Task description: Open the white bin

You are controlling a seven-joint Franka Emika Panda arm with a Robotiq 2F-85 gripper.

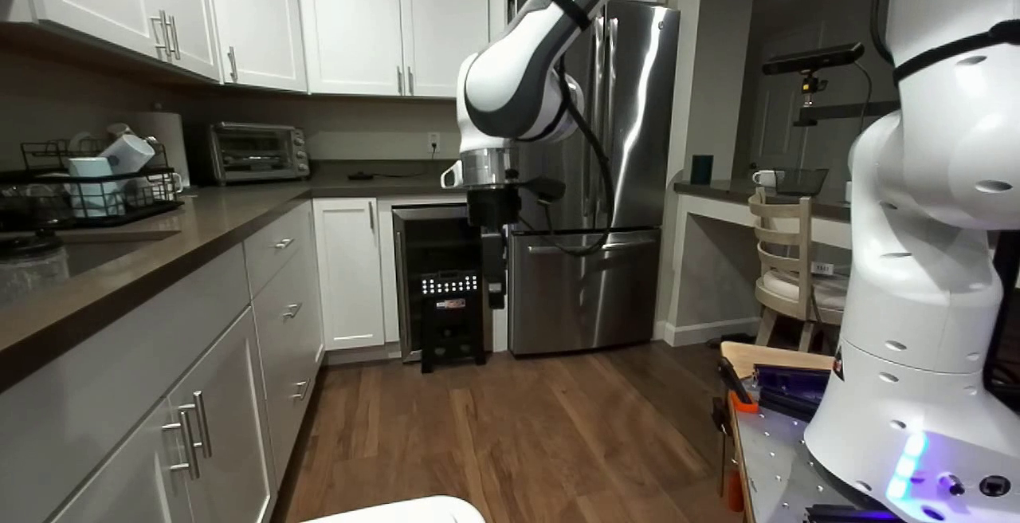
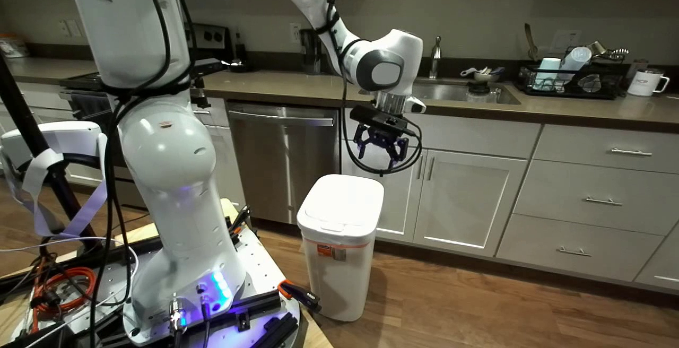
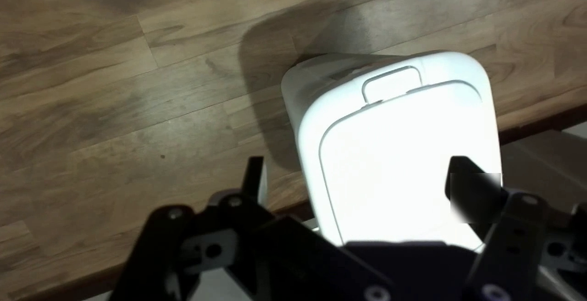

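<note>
The white bin [image 2: 339, 273] stands upright on the floor between the robot's table and the cabinets, with its lid [image 2: 344, 202] closed. In an exterior view only a bit of the white bin's top [image 1: 414, 512] shows at the bottom edge. The wrist view looks down on the lid [image 3: 394, 154], overexposed, with a tab [image 3: 392, 86] at its far edge. My gripper [image 2: 377, 158] hangs above the lid toward the cabinet side, apart from it. In the wrist view my gripper [image 3: 357, 158] has its fingers wide apart and empty. In an exterior view the gripper [image 1: 496, 296] points down.
White cabinets with metal handles [image 2: 431, 168] and a dishwasher [image 2: 286, 162] stand behind the bin, under a counter [image 2: 583, 114]. An orange-black tool [image 2: 299, 294] sticks out from the robot's table [image 2: 265, 268] close to the bin. A cable [image 2: 345, 125] loops round the wrist.
</note>
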